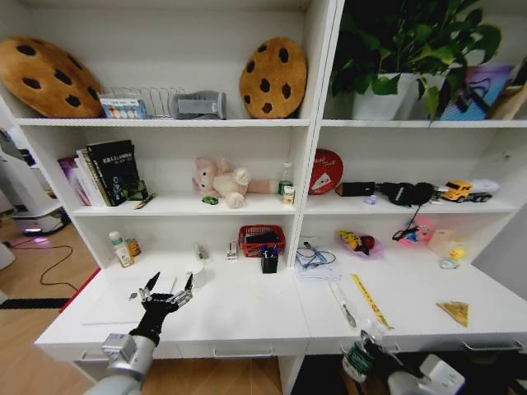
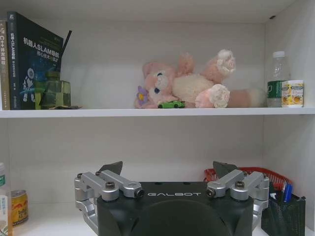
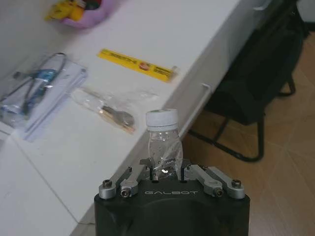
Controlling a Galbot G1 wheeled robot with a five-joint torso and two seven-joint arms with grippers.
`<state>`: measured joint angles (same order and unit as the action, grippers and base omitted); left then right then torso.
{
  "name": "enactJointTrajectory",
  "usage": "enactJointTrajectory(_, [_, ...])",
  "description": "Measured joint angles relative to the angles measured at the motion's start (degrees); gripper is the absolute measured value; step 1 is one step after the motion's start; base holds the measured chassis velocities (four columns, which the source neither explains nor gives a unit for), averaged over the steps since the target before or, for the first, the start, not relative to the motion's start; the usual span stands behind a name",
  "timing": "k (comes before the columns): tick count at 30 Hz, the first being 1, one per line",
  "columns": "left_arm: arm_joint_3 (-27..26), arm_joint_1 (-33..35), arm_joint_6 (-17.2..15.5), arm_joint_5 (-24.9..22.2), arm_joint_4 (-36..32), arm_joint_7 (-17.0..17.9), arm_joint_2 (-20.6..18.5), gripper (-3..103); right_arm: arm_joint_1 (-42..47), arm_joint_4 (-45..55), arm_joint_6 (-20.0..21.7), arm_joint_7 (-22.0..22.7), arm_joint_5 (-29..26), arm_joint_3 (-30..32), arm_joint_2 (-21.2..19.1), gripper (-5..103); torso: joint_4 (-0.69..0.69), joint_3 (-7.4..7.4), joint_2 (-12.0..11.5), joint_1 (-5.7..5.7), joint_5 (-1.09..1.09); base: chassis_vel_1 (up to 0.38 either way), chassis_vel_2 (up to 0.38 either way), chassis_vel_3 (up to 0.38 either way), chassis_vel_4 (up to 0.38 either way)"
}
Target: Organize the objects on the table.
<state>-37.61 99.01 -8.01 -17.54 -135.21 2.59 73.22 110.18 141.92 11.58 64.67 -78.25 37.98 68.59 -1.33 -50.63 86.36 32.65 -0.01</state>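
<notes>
My left gripper [image 1: 171, 281] hovers open over the left part of the white table [image 1: 247, 309], above a flat pale laptop [image 1: 111, 303]; the left wrist view shows its fingers [image 2: 112, 168] spread wide. A tiny green toy car [image 2: 172, 104] sits on the shelf in front of the pink plush bear [image 2: 187, 83]. Marker pens stand in a black mesh holder [image 1: 269, 262]. Below the table's front edge, my right gripper [image 3: 162, 169] is shut on a clear bottle [image 3: 162, 135] with a white cap and green label [image 1: 357, 360].
On the table lie a yellow ruler [image 1: 370, 301], a bagged utensil [image 1: 343, 304], a cable on papers [image 1: 313, 259], a red basket [image 1: 261, 240], a small can [image 2: 19, 206] and a triangular yellow piece [image 1: 454, 312]. A black chair [image 3: 256, 88] stands beside the desk.
</notes>
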Motion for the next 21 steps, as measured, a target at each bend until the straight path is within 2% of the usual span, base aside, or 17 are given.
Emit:
enactJointTrajectory(2, [0.00, 0.00, 0.00, 0.00, 0.00, 0.00, 0.00, 100, -1.07, -4.50, -1.37, 2.30, -4.19, 0.13, 2.70, 25, 0.00, 0.00, 0.00, 0.00, 0.01, 0.000, 0.000, 0.000, 0.000])
enactJointTrajectory(4, [0.00, 0.00, 0.00, 0.00, 0.00, -0.02, 0.00, 100, -1.79, -6.99, -1.83, 2.72, -5.43, -0.09, 4.09, 25, 0.00, 0.00, 0.00, 0.00, 0.01, 0.000, 0.000, 0.000, 0.000])
enactJointTrajectory(5, [0.00, 0.00, 0.00, 0.00, 0.00, -0.02, 0.00, 100, -1.79, -6.99, -1.83, 2.72, -5.43, -0.09, 4.09, 25, 0.00, 0.00, 0.00, 0.00, 0.01, 0.000, 0.000, 0.000, 0.000])
enactJointTrajectory(7, [0.00, 0.00, 0.00, 0.00, 0.00, -0.01, 0.00, 100, -3.89, -13.08, -3.09, 2.46, -7.46, -0.33, 7.29, 25, 0.00, 0.00, 0.00, 0.00, 0.00, 0.000, 0.000, 0.000, 0.000])
enactJointTrajectory(10, [0.00, 0.00, 0.00, 0.00, 0.00, 0.00, 0.00, 100, -4.91, -17.09, -3.31, 1.24, -7.14, -0.31, 8.59, 25, 0.01, 0.00, 0.00, 0.00, -0.01, 0.000, 0.000, 0.000, 0.000])
enactJointTrajectory(13, [0.00, 0.00, 0.00, 0.00, 0.00, -0.01, 0.00, 100, -7.51, -35.55, -1.57, -11.47, 3.20, 0.11, 11.66, 25, -0.02, 0.00, -0.01, 0.00, 0.02, 0.000, 0.000, 0.000, 0.000])
enactJointTrajectory(14, [0.00, 0.00, 0.00, 0.00, 0.00, -0.01, 0.00, 100, -7.51, -35.55, -1.57, -11.47, 3.20, 0.11, 11.66, 25, -0.02, 0.00, -0.01, 0.00, 0.02, 0.000, 0.000, 0.000, 0.000])
enactJointTrajectory(15, [0.00, 0.00, 0.00, 0.00, 0.00, -0.01, 0.00, 100, -8.48, -40.33, -1.32, -16.03, 7.59, 0.29, 12.00, 25, -0.01, 0.00, 0.00, 0.00, 0.00, 0.000, 0.000, 0.000, 0.000])
enactJointTrajectory(16, [0.00, 0.00, 0.00, 0.00, 0.00, 0.00, 0.00, 100, -9.53, -45.55, -1.26, -22.80, 12.43, 0.71, 12.32, 25, 0.00, 0.00, -0.01, 0.01, 0.00, 0.000, 0.000, 0.000, 0.000])
enactJointTrajectory(17, [0.00, 0.00, 0.00, 0.00, 0.00, 0.00, 0.00, 100, -9.53, -45.55, -1.26, -22.80, 12.43, 0.71, 12.32, 25, 0.00, 0.00, -0.01, 0.01, 0.00, 0.000, 0.000, 0.000, 0.000])
enactJointTrajectory(18, [0.00, 0.00, 0.00, 0.00, 0.00, -0.01, 0.00, 100, -10.52, -49.97, -1.66, -28.72, 16.76, 1.16, 12.57, 25, -0.01, 0.00, 0.00, 0.00, 0.02, 0.000, 0.000, 0.000, 0.000])
enactJointTrajectory(19, [0.00, 0.00, 0.00, 0.00, 0.00, -0.01, 0.00, 100, -10.52, -49.97, -1.66, -28.72, 16.76, 1.16, 12.57, 25, -0.01, 0.00, 0.00, 0.00, 0.02, 0.000, 0.000, 0.000, 0.000])
enactJointTrajectory(21, [0.00, 0.00, 0.00, 0.00, 0.00, 0.00, 0.00, 100, -14.46, -61.45, -6.12, -45.83, 28.11, 2.18, 13.17, 25, -0.01, 0.00, 0.00, 0.00, 0.02, 0.000, 0.000, 0.000, 0.000])
